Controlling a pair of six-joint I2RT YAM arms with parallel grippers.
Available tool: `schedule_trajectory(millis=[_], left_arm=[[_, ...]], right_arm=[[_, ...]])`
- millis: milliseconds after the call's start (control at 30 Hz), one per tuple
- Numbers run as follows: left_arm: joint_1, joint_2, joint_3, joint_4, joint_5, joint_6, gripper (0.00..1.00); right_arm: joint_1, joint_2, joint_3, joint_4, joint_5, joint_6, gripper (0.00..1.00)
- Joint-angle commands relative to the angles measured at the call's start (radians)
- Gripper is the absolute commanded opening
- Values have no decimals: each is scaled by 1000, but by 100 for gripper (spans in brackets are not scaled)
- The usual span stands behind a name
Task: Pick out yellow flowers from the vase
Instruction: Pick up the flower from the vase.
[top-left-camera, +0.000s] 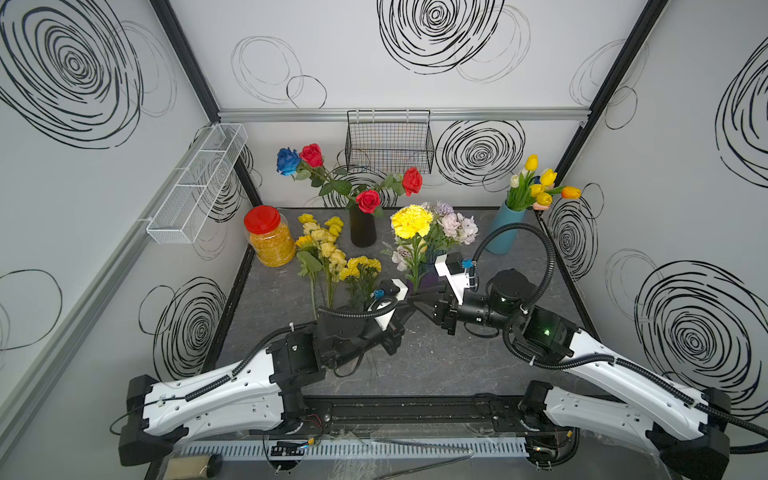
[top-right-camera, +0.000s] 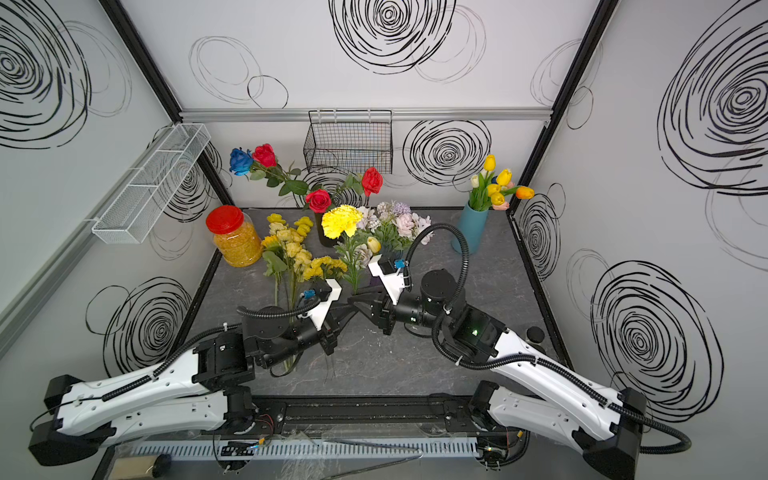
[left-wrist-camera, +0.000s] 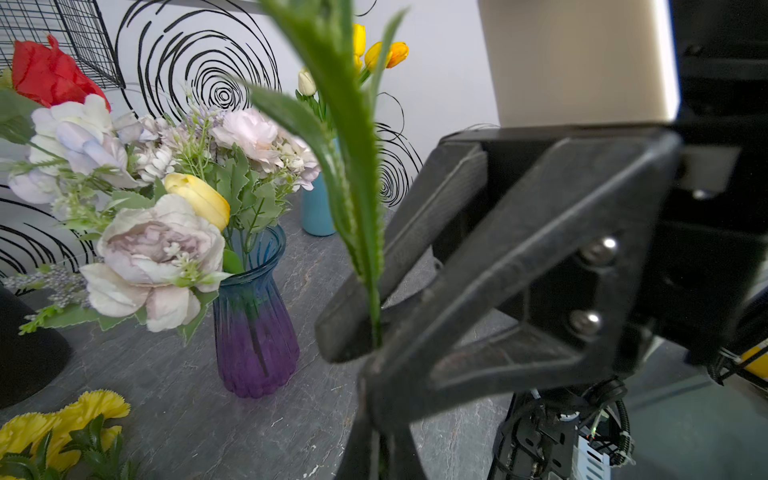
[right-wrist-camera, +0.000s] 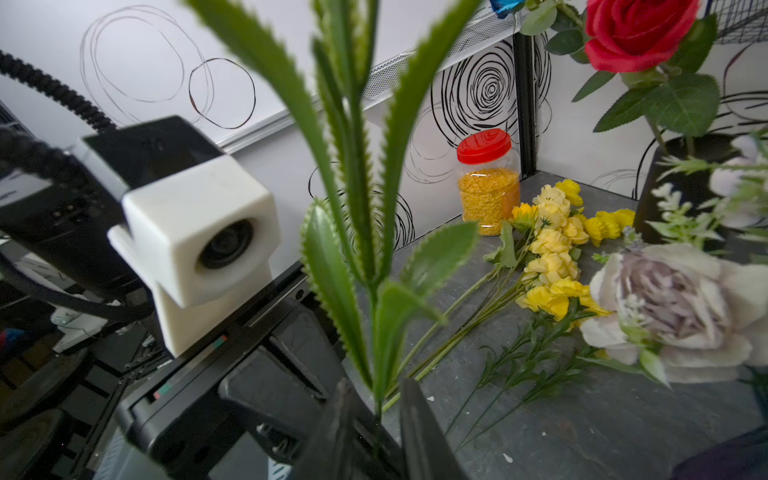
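Handover in mid-air! The left gripper (left-wrist-camera: 377, 446) is clamped tight on the stem of the yellow carnation (top-left-camera: 411, 221). Its bloom stands high above both sets of fingers, clear of the blue-purple vase (left-wrist-camera: 253, 316) just beyond them. The right gripper (right-wrist-camera: 380, 399) shows its jaws a little apart, with the stem loose in the gap. Best play, I'd say: right backs straight off without dragging the stem. Left then swings it to its outer side and lays it with the yellow flowers (top-left-camera: 328, 249) heaped there. One yellow tulip (left-wrist-camera: 199, 197) waits in the vase.
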Motion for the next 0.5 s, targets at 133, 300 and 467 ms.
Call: schedule_trajectory(millis=[133,300,467], left_arm=[[7,-69,-32,-66,-165,-95,0],[31,-175,-100,-226,-246,-311,0],[40,-269,-173,-374,-232,-502,0]], right_arm=[[7,-109,-99,96,178,-12,50],[5,-194,-160,104,329,-33,54],[5,-238,-192,96,439,-46,56]])
